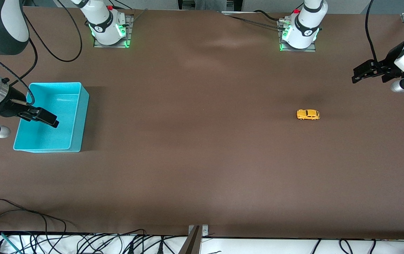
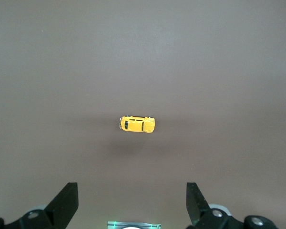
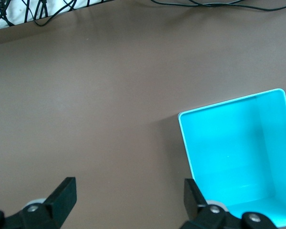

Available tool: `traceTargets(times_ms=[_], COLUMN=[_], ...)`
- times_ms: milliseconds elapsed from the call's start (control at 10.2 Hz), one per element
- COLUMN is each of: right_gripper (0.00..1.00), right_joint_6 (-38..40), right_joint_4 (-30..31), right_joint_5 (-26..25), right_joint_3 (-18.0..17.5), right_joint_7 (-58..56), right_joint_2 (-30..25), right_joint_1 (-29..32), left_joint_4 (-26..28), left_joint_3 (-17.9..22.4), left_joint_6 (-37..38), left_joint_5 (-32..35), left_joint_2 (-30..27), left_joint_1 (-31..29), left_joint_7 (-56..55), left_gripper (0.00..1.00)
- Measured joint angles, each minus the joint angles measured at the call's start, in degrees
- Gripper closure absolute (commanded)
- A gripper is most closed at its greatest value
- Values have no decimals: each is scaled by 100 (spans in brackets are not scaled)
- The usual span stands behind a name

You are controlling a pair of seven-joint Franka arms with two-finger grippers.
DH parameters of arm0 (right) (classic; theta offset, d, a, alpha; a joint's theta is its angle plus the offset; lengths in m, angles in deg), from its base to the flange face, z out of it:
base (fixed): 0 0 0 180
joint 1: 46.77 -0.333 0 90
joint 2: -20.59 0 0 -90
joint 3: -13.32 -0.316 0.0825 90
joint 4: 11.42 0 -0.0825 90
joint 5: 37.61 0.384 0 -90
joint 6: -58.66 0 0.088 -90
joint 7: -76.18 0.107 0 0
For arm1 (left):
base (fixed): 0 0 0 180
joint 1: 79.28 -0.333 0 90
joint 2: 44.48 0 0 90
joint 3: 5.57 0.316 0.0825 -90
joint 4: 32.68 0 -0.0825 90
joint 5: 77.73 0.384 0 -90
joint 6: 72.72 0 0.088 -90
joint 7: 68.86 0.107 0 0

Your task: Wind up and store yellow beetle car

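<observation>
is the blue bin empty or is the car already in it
Empty: the bin shows only bare floor, and the car sits on the table.

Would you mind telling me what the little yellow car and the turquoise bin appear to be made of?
The yellow beetle car looks like painted die-cast metal or hard plastic: its yellow body is glossy, with dark windows. I cannot tell which. The turquoise bin looks like moulded plastic with a smooth, slightly shiny finish: thin even walls, rounded corners, one uniform colour and soft light patches on its inside.
</observation>
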Motion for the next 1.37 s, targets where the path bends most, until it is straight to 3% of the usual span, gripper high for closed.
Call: traceTargets(times_ms=[1374], right_gripper=[0], right_joint_6=[0], right_joint_4=[0], right_joint_5=[1], right_joint_3=[-80], right_joint_7=[0], right_joint_2=[-2], right_joint_1=[-2], left_joint_4=[0], left_joint_3=[0], left_joint_6=[0], left_joint_5=[0], left_joint_2=[0], left_joint_1=[0], left_joint_7=[0], left_gripper=[0])
